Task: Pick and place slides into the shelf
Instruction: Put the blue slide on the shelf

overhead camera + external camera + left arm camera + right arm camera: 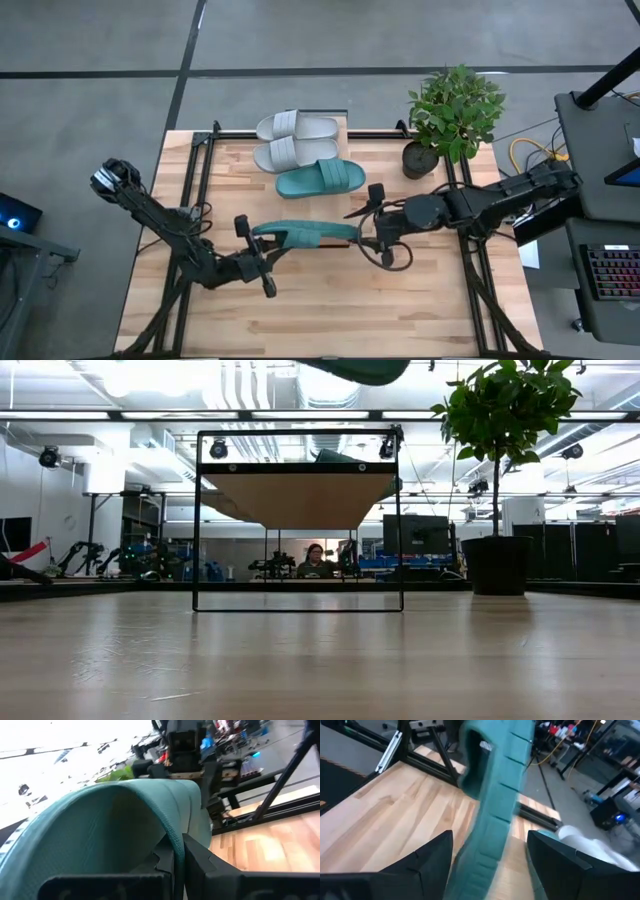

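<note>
- Three foam slides sit on the light-wood shelf (330, 128): two pale grey-white (297, 126) (292, 152), one teal (320, 178).
- Fourth teal foam slide (305, 233) is midair: my left gripper (252, 246) is clenched on it, my right gripper (372, 222) is spread wide around its other end.
- Left to do: shelve it.

Two arms, dark throughout, built of slim tubular links with thicker rounded joint housings. Left arm (160, 218): pale grey-white patch at its base joint; thin black cables looping along the links. Right arm (480, 203): bulkier blocky wrist housing, black cable loop hanging at it. Left gripper (175, 865) fingers: matte black, flat, squared slabs. Right gripper (490, 865) fingers: matte black, broad, angular, with bevelled inner edges.
</note>
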Motion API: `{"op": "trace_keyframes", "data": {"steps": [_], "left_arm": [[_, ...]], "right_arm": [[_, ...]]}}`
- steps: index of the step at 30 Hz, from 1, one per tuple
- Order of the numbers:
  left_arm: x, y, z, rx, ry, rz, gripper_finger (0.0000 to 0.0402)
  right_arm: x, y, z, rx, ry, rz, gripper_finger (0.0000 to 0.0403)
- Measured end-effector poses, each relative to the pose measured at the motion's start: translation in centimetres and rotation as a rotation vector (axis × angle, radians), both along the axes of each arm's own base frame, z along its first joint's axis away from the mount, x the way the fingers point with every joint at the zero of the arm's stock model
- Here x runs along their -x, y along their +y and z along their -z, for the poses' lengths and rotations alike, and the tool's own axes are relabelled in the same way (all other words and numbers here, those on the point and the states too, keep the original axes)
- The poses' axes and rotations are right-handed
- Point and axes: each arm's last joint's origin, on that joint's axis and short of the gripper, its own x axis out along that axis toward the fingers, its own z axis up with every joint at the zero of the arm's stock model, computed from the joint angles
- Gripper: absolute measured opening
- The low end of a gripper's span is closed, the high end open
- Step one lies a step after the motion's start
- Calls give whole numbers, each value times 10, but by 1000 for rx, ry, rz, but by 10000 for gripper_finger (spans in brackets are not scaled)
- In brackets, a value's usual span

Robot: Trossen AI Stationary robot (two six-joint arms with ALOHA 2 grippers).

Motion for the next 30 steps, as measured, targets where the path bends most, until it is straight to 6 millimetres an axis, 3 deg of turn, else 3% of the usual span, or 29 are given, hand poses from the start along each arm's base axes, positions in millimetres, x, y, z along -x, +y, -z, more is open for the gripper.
{"op": "trace_keyframes", "data": {"steps": [12, 16, 21, 26, 30], "left_arm": [[-7, 8, -6, -42, -42, 45, 0], [-8, 10, -6, -42, -46, 45, 0], [-8, 10, -6, -41, -47, 43, 0], [-9, 10, -5, -48, -43, 55, 0], [-9, 10, -5, -51, -40, 57, 0]], "right_arm": [[-2, -5, 1, -41, 6, 37, 250], [-2, -6, 1, -110, 7, 73, 234], [-1, -7, 2, -83, 22, 84, 176], [1, -8, 7, 5, 83, 53, 62], [2, -9, 9, -1, 103, 57, 59]]}}
